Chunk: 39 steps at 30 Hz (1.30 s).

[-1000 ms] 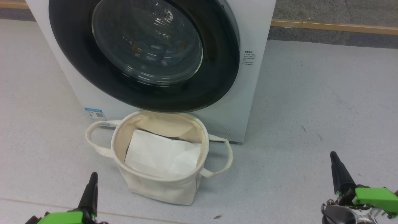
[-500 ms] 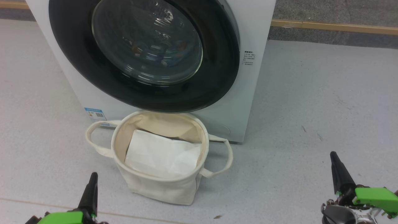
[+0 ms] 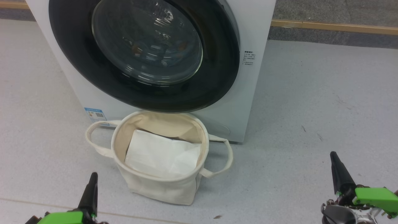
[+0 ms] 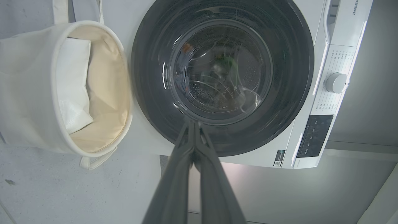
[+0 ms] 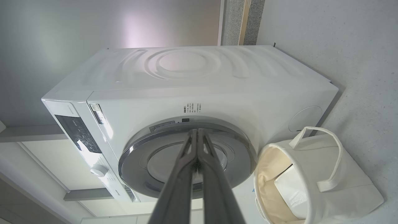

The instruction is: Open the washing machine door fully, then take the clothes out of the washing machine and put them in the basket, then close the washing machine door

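The left gripper [image 4: 194, 124] and right gripper [image 5: 197, 132] are both pressed closed, empty. Ahead, the basket [image 3: 161, 189] holds 1 folded white sheet [image 3: 161, 154], just before the washing machine [image 3: 255, 28]. The washing machine door [image 3: 77, 68] is closed, clothes [image 3: 178, 56] dim behind its glass.

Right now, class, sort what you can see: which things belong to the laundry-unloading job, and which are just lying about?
Belong to the job: washing machine door; washing machine; clothes, glimpsed through the glass; basket.

Just there: white folded sheet in the basket; blue sticker; control knob.
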{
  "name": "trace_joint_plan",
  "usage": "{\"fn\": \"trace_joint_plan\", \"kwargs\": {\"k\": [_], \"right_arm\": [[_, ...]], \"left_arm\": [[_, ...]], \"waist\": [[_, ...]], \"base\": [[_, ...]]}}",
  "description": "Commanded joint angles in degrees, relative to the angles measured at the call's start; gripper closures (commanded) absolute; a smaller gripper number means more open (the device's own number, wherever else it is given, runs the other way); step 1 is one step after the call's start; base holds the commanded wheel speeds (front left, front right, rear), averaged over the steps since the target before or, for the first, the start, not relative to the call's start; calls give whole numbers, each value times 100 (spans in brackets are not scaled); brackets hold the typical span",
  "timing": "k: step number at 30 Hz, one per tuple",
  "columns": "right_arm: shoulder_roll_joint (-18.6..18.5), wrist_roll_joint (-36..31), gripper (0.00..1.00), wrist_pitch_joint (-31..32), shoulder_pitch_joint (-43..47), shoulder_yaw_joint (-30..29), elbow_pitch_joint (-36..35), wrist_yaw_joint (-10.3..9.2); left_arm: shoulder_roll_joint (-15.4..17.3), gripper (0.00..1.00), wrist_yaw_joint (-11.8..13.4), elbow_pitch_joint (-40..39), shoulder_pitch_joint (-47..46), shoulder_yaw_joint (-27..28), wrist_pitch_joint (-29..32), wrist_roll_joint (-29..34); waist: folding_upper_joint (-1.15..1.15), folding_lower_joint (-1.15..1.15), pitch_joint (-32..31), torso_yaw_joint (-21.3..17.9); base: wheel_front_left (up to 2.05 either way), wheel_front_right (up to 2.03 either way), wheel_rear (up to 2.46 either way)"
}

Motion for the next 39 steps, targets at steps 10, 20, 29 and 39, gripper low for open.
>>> {"fn": "trace_joint_plan", "kwargs": {"k": [10, 20, 29, 39], "right_arm": [[-34, 34, 100, 42, -84, 114, -217, 1], [-34, 34, 100, 42, -84, 114, -217, 1], [-34, 34, 100, 42, -84, 114, -217, 1], [-34, 34, 100, 42, -84, 114, -217, 1]], "left_arm": [[31, 100, -40, -219, -244, 194, 26, -25], [31, 100, -40, -219, -244, 194, 26, -25], [31, 100, -40, -219, -244, 194, 26, -25], [31, 100, -40, -219, -244, 194, 26, -25]], "waist": [[0, 0, 0, 0], [0, 0, 0, 0], [0, 0, 0, 0], [0, 0, 0, 0]], "base": [[0, 0, 0], [0, 0, 0], [0, 0, 0], [0, 0, 0]]}}
